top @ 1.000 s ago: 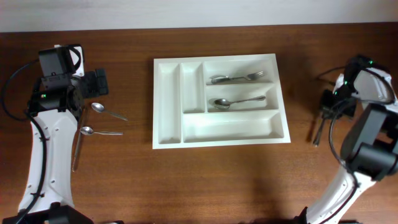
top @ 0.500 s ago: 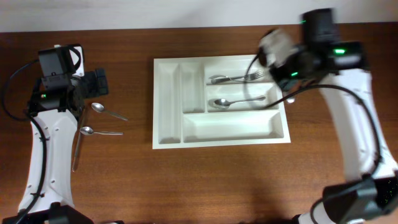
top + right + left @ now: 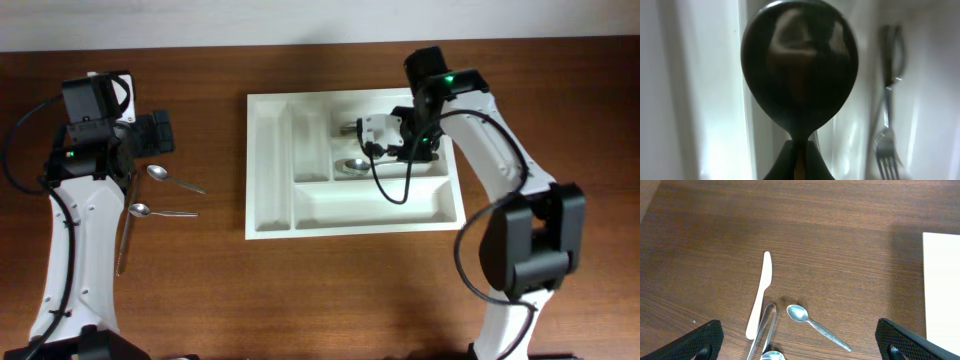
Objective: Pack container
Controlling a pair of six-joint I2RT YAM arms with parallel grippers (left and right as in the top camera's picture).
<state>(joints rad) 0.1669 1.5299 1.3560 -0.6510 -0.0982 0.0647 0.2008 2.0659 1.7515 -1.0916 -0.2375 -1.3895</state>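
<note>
The white container point(image 3: 270, 215) lies in the middle of the table. Its top crosswise compartment holds a fork point(image 3: 349, 127), and the middle one holds a spoon point(image 3: 351, 166). My right gripper point(image 3: 386, 139) hovers over these compartments, shut on the neck of a spoon point(image 3: 800, 70) whose dark bowl fills the right wrist view. The fork point(image 3: 887, 140) and the container's white wall point(image 3: 705, 100) show behind it. My left gripper point(image 3: 160, 132) is open and empty, left of the container, above loose cutlery.
Left of the container lie two teaspoons point(image 3: 176, 180) point(image 3: 160, 211) and a long utensil point(image 3: 124, 236). The left wrist view shows a pale knife point(image 3: 760, 295), a teaspoon point(image 3: 816, 326) and a slim metal piece point(image 3: 765, 335) on the wood.
My right arm has swung from the table's right edge to over the container's upper compartments, carrying a spoon. The left arm has not moved.
</note>
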